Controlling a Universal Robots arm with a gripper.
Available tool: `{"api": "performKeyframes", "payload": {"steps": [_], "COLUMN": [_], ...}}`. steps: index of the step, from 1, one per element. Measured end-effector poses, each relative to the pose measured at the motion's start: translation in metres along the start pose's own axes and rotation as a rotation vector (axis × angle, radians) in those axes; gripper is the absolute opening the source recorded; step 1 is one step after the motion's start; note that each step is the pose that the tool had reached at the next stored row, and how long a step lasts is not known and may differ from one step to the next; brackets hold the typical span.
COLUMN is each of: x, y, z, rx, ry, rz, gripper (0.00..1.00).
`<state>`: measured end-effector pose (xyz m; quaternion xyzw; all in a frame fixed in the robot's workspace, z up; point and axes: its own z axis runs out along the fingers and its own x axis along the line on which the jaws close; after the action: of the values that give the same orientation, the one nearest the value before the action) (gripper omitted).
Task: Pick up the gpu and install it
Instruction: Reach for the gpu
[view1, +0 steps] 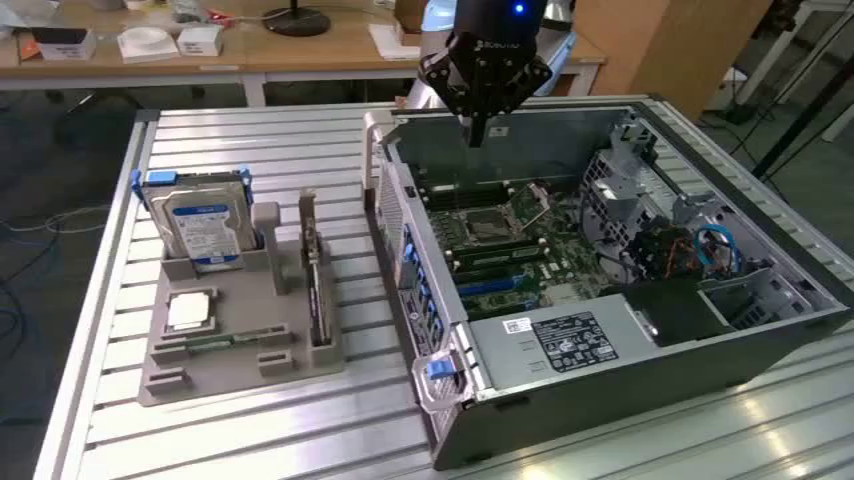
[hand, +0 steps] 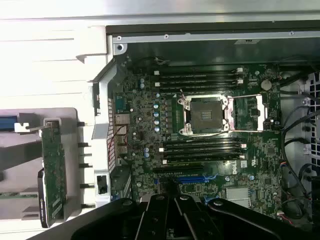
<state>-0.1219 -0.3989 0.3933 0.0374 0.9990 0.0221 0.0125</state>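
Observation:
The gpu (view1: 315, 285) stands on edge in a slot of the grey holder (view1: 234, 365), at the exterior view's left of the open computer case (view1: 534, 135). In the wrist view the gpu (hand: 52, 167) shows its green circuit board with a black cooler behind it. My gripper (view1: 474, 132) hangs above the far side of the case, well apart from the gpu, fingers shut together with nothing between them. The wrist view has the gripper (hand: 172, 200) over the motherboard (hand: 200, 130), near the blue expansion slot (hand: 190, 178).
The holder also carries a silver hard drive (view1: 200, 225) with a blue-white label, a processor (view1: 191, 310) and a narrow green memory stick (view1: 220, 341). All sits on a slatted metal table (view1: 267, 150). Cables and a drive cage (view1: 694, 245) fill the case's right part. Desks stand behind.

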Motion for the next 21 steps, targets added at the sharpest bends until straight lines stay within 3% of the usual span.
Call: {"api": "performKeyframes", "payload": {"steps": [21], "x": [0.0051], "y": [-0.0004], "z": [0.0006], "rx": [0.0000], "ry": [0.0000], "rz": [0.000], "gripper": [0.11]}}
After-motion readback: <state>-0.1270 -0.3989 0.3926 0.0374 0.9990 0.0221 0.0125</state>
